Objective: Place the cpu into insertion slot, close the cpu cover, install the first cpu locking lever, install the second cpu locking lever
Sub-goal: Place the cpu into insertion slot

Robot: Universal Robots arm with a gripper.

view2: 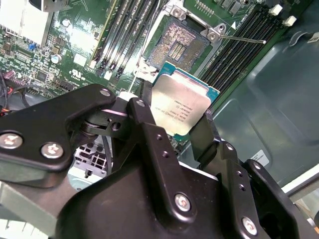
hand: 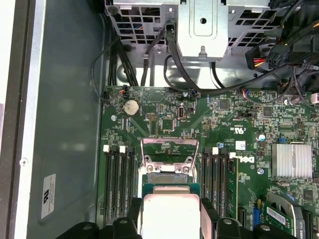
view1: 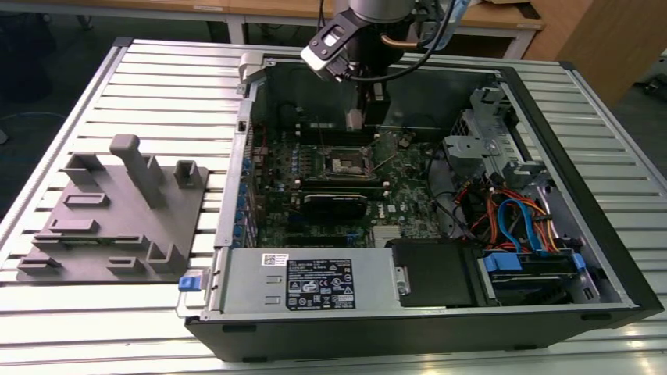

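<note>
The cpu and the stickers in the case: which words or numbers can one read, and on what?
cpu in the claw: printed lines on its top, too small to read.
White label on the grey metal box: too small to read.
White sticker on the case wall: too small to read.

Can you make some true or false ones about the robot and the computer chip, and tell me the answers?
1. The gripper pinches the small square silver-topped chip between its black fingers. True.
2. The chip sits in the square black socket. False: the fingers hold it apart from the socket, whose contacts are bare.
3. The thin silver metal cover frame is shut over the socket. False: it stands open.
4. A grey tray of moulded shapes lies outside the black computer case, at the exterior view's left. True.
</note>
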